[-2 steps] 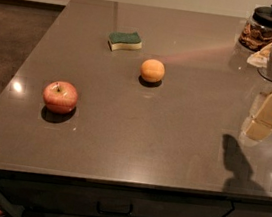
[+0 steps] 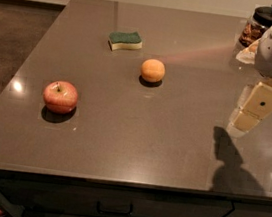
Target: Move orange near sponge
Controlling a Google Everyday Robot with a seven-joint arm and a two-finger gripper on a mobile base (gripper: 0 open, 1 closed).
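Orange [image 2: 153, 70] sits mid-bench [image 2: 170, 150], near the sponge [image 2: 125, 40] but not touching it; the sponge lies up-left of it, toward the far edge. Apple [image 2: 60, 96] is at front left. Gripper [image 2: 248, 116] hangs over the bench's right side, well apart from the orange (spread or pressed together: can't tell from this angle). Lidded jar [image 2: 261, 24] at far right.

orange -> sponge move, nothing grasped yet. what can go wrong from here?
1. The orange is round and loose on the smooth countertop; an off-centre touch may roll it, possibly toward the apple.
2. The gripper hangs at the right side, well apart from the orange, with the jar close behind the arm; a wide swing might clip it.
3. The sponge lies just behind-left of the orange; overshooting the placement could shove it.
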